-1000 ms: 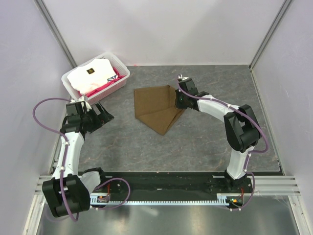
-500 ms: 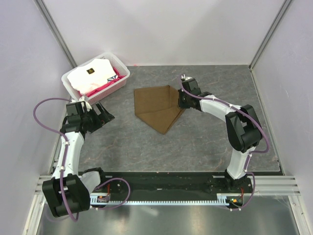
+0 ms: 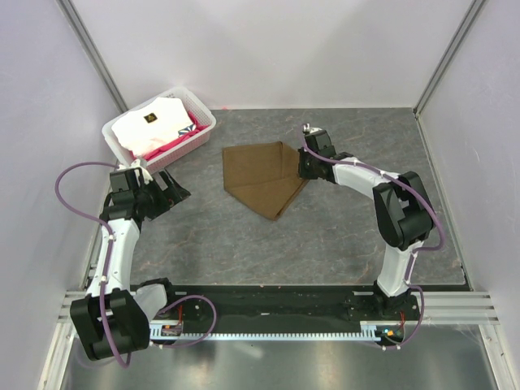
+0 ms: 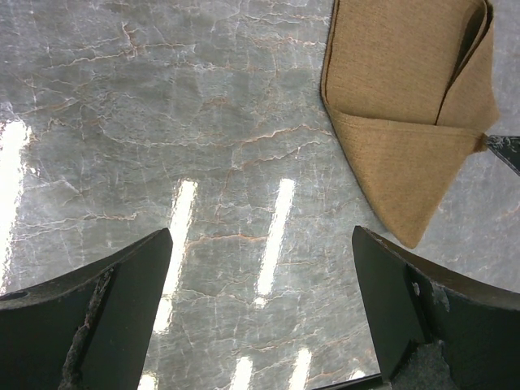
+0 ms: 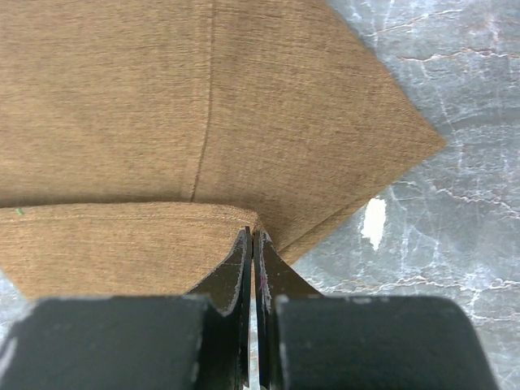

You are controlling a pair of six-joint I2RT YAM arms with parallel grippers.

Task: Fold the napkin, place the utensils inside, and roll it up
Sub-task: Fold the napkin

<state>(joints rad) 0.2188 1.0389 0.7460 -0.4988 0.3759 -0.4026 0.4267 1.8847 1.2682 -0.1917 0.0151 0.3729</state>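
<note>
Jaws of the right gripper (image 5: 253, 237) are pressed together, pinching the napkin (image 5: 162, 106) at its fold; left gripper (image 4: 260, 244) (above the table (image 4: 162, 122)) spread wide, empty.

napkin (image 3: 258, 177) lies on table (image 3: 341, 236), right of the basket (image 3: 205, 120).

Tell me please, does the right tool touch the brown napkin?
Touching. The right wrist view shows the right tool shut on the folded edge of the napkin, with no gap between them.
</note>
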